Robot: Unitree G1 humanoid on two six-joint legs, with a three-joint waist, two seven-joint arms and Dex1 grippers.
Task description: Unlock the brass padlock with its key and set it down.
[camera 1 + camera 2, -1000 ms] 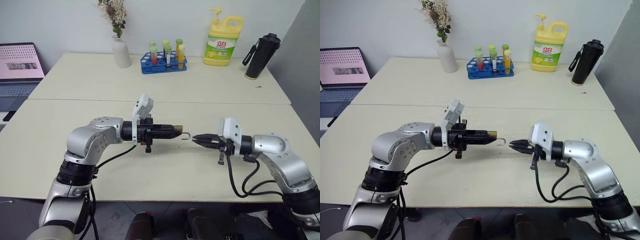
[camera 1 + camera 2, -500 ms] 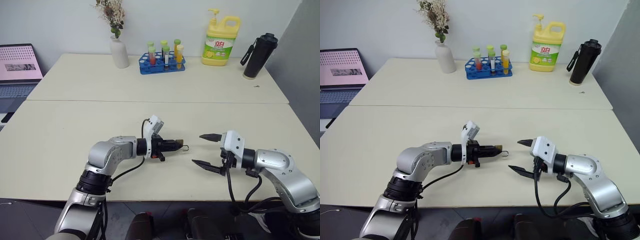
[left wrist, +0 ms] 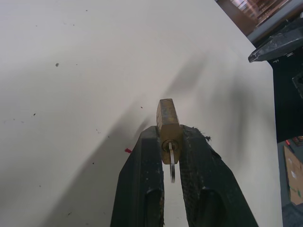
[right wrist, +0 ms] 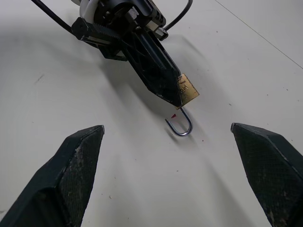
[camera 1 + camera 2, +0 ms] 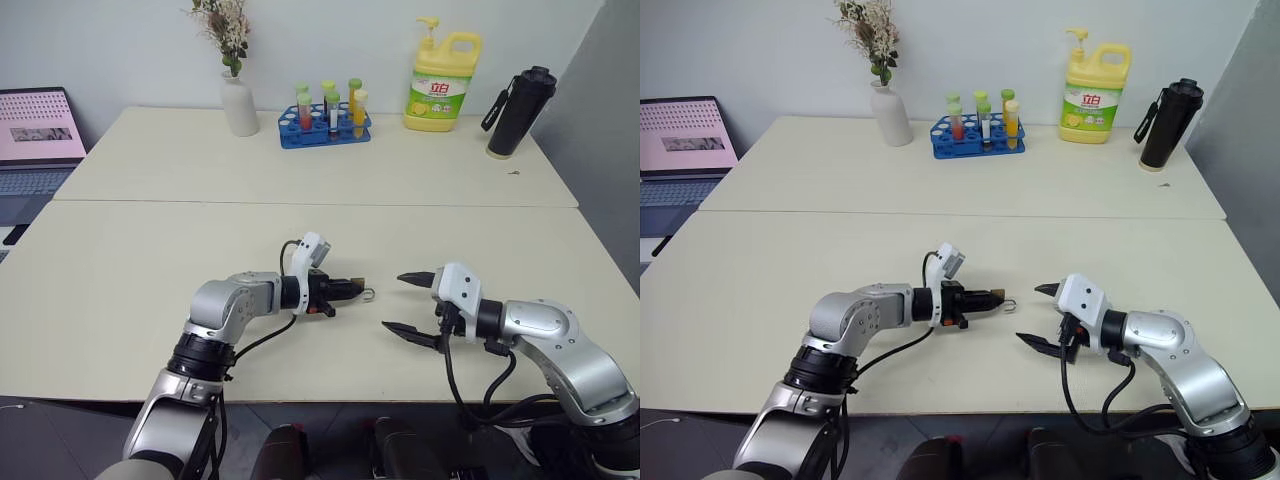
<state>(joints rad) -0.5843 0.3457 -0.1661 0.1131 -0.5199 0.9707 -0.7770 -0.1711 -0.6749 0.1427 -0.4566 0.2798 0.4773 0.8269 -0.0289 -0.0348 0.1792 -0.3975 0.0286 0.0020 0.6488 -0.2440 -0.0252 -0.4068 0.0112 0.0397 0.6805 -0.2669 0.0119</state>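
Table (image 5: 150, 250): brass padlock (image 4: 186, 91) pinched between left gripper (image 4: 176, 97) jaws.

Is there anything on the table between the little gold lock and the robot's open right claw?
No. Only bare cream table lies between the small brass padlock and the open right gripper, seen in the right wrist view.

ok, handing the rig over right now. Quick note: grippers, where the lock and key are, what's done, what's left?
Left gripper: shut on the brass padlock, held low over the table.
Right gripper: open, empty, just beside the lock.
Key: sits in the padlock's keyhole, between the left fingers.
Done: the shackle hangs swung open, so the lock looks unlocked.
Left: set the padlock down on the table and let go.
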